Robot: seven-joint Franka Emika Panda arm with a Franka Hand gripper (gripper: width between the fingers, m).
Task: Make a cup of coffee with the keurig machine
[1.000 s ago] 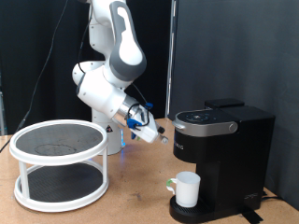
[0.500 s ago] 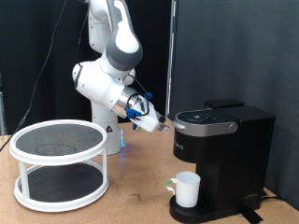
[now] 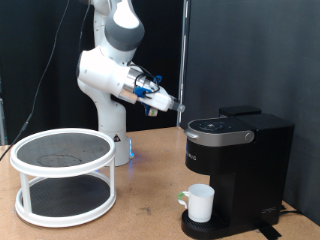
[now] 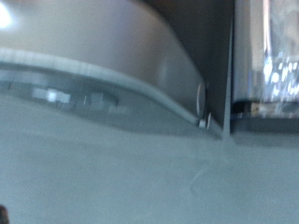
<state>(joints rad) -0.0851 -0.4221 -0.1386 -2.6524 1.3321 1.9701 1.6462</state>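
Note:
The white cup [image 3: 201, 203] stands on the round drip base of the black keurig machine [image 3: 240, 165] at the exterior view's right, under its spout. The machine's rounded top lid [image 3: 222, 127] is down. My gripper [image 3: 174, 105] is in the air above and to the left of the lid, apart from it, pointing down to the right. Nothing shows between its fingers. The wrist view is blurred; it shows the machine's grey rounded lid [image 4: 112, 65] close up, and no fingers.
A white two-tier round rack with mesh shelves [image 3: 62, 175] stands on the wooden table [image 3: 140, 215] at the exterior view's left. The robot's white base [image 3: 110, 120] rises behind it. A black curtain hangs behind everything.
My gripper has risen and moved up away from the front of the machine, from level with the lid's edge to well above it. The cup and machine have not moved.

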